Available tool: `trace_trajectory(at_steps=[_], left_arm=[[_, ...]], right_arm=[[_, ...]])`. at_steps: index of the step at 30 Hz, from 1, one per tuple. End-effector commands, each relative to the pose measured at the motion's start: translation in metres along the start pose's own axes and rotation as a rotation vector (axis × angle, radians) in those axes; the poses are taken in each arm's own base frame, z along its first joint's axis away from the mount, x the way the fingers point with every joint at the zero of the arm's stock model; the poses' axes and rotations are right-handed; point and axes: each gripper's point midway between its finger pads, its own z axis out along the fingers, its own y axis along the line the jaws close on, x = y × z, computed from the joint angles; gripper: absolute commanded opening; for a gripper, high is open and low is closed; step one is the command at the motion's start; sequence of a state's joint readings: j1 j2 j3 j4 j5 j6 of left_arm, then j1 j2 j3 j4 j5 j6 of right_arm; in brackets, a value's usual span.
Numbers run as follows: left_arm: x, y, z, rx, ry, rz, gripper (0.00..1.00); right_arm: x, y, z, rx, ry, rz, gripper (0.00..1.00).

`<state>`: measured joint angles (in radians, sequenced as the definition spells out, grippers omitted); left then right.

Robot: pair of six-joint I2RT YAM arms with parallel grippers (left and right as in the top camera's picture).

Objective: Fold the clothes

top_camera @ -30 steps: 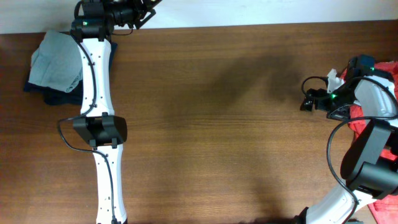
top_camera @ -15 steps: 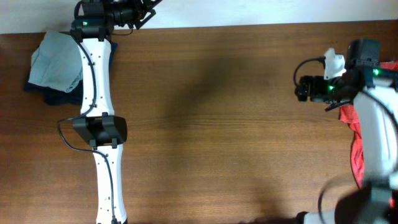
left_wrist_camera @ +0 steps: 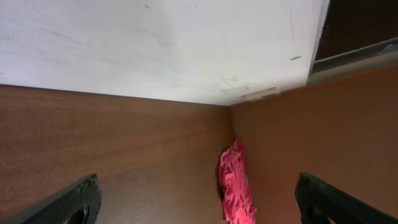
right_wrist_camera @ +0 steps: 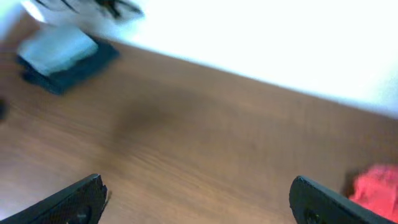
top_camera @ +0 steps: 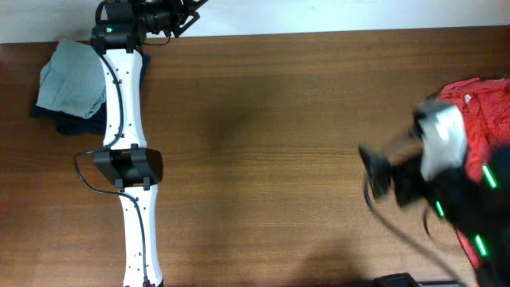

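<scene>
The clothes lie in two places. A folded pale grey-teal T-shirt rests on a dark navy garment at the far left corner; the right wrist view shows this T-shirt and navy garment in the distance. A crumpled red shirt lies at the table's right edge, and the left wrist view catches the red shirt far off. My left gripper hangs open at the far edge, right of the folded stack. My right gripper, motion-blurred, is open over bare wood, left of the red shirt.
A brown wooden table fills the view, with a white wall along its far side. My left arm stretches from the near edge up to the far edge, just right of the folded stack.
My right arm has risen up off the red shirt, which now shows more fully. The left arm and the folded stack have not moved.
</scene>
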<state>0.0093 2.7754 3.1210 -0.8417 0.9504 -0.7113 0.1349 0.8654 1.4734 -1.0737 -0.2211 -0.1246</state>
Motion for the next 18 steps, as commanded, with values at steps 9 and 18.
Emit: trace_trajectory(at_steps=[9,18], left_arm=[[-0.004,-0.022,-0.01,0.018,-0.016,0.042,0.99],[-0.004,-0.022,-0.01,0.018,-0.016,0.042,0.99]], right_arm=[[0.031,0.035,-0.15,0.034,-0.398,-0.095,0.98],[0.085,0.029,-0.131,0.111,-0.466,-0.091,0.99]])
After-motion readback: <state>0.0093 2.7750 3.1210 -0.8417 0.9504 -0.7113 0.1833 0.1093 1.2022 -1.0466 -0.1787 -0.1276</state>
